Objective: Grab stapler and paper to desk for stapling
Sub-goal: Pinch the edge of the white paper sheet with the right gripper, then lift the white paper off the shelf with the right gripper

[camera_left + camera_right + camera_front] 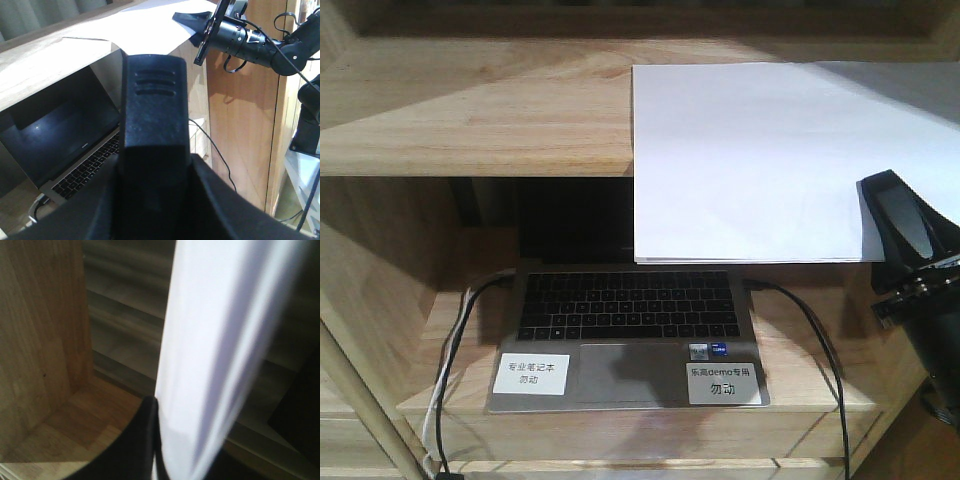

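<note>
With the left gripper [155, 197] seemingly clamped on the stapler [155, 100] and the paper [750, 160], overhanging the shelf [470, 120], pinched at its right edge by the right gripper [903, 225], beware sheets fanning or creasing under so thin a bite.

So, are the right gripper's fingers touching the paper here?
Touching. In the right wrist view the paper lies flush against one of the black fingers of the right gripper, with no gap.

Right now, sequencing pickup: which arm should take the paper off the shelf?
Right: the right gripper sits at the right edge of the paper; the left gripper hangs back, a black object filling its jaws.
</note>
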Available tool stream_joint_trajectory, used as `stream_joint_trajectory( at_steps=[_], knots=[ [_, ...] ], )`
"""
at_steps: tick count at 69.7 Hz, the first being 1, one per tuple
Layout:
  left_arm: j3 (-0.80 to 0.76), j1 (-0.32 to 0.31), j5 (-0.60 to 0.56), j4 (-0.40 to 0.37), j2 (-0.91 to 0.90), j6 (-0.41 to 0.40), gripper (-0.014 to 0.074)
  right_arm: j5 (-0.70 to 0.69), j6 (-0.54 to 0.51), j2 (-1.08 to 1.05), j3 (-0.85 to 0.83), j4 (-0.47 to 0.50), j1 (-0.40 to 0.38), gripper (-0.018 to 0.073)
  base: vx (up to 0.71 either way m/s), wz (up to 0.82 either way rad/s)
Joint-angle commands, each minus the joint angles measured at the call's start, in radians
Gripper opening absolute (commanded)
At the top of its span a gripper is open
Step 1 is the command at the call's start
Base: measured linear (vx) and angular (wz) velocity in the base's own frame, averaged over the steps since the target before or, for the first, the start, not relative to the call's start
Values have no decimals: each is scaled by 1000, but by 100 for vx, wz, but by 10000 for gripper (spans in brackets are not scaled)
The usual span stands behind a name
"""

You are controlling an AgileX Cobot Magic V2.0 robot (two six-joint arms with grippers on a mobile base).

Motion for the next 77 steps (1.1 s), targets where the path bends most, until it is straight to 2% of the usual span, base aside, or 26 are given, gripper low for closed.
stream_joint_trajectory(
  at_steps=[1,27,49,58,68,77],
  knots=[
    [-23,-5,-113,-25,21,0,-6,-153,-12,-6,-30,-26,-1,-12,0,0],
    [-23,-5,-113,-25,21,0,-6,-190,4,-18,-33,-47,-1,-7,0,0],
    [-23,-5,-113,-25,21,0,-6,-179,2,-53,-147,-225,-1,-6,0,0],
    [-23,-5,-113,-25,21,0,-6,-163,3,-53,-178,-235,-2,-6,0,0],
    [-23,-5,-113,-25,21,0,-6,-151,12,-53,-189,-237,-39,-6,0,-1],
    [-23,-5,-113,-25,21,0,-6,-151,70,-53,-189,-270,-96,-6,0,-1]
  ],
)
